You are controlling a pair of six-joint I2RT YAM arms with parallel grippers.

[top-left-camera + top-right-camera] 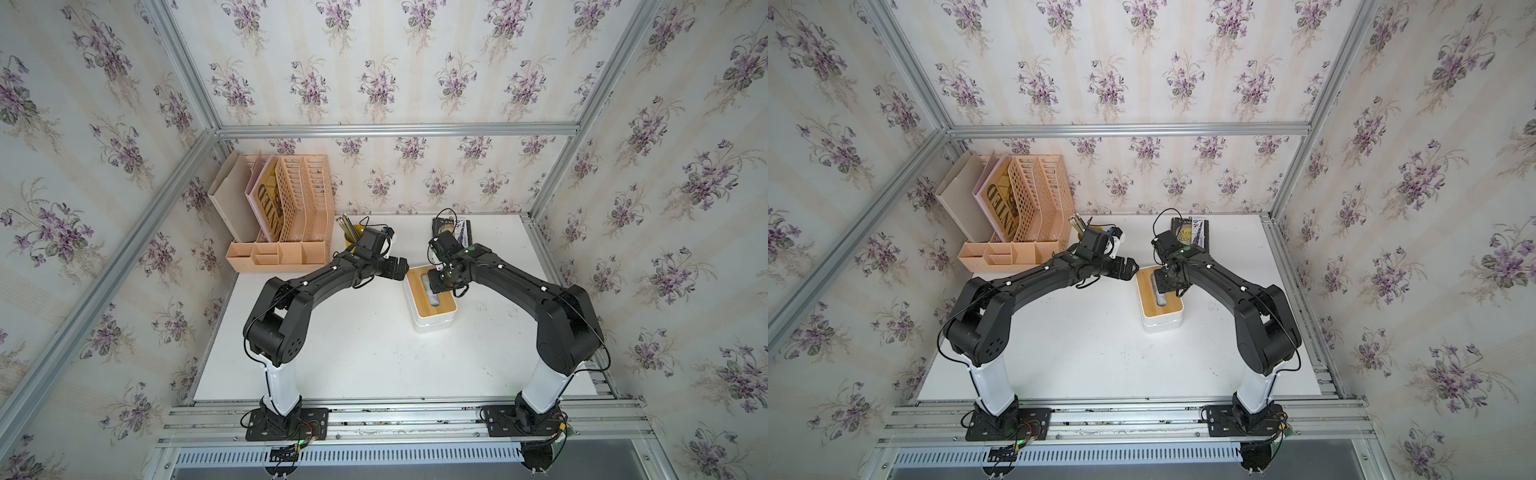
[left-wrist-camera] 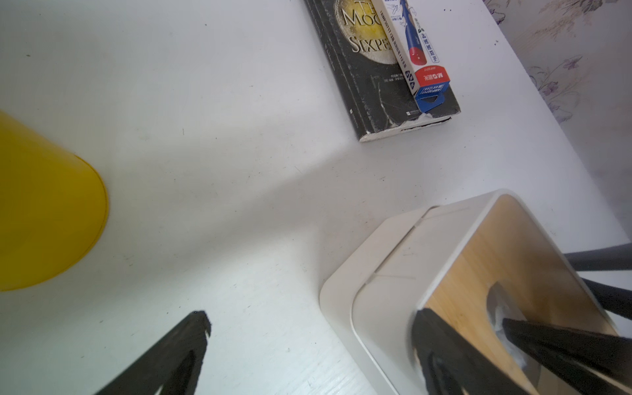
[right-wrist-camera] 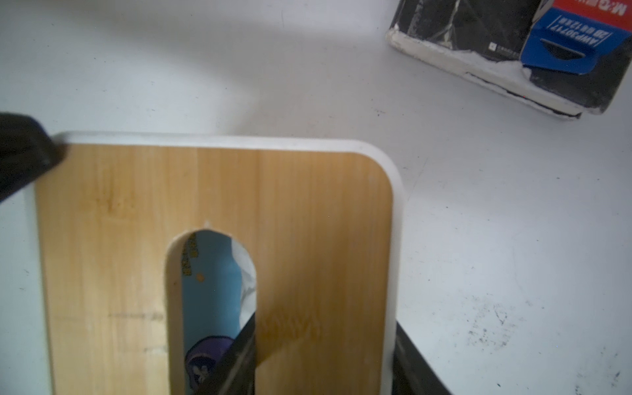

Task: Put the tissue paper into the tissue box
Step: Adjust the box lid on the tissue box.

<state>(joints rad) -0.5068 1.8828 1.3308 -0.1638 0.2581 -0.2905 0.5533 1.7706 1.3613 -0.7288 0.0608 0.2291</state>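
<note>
Right wrist view: found right gripper point(image 3: 325, 342) part spread, pinching the lid point(image 3: 307, 205) strip between slot point(image 3: 219, 246) and long rim, one finger point(image 3: 239, 359) down in slot, other just outside rim. Saw lid seated on tissue box point(image 1: 432, 322), near mid table point(image 1: 353, 353). Spotted tissue paper point(image 3: 212, 307) inside box through slot: light-blue wrap, dark round logo, white tissue at slot edge, small print unreadable. Found left gripper point(image 2: 313, 318) spread wide, gripping nothing, one finger over lid corner, other over bare table. Noted wide bare table on near side of box in both top views; tighter on far side. Read "MOO" and "SIXPE" on black book point(image 2: 369, 95) by far table edge; read "AWP30717" on red-blue-white packet point(image 3: 564, 41) lying on it. Saw yellow cup point(image 1: 351, 239) holding pencils point(image 1: 345, 222), beside peach file rack point(image 1: 299, 208) in far left corner, folder inside lettered "NTED".
</note>
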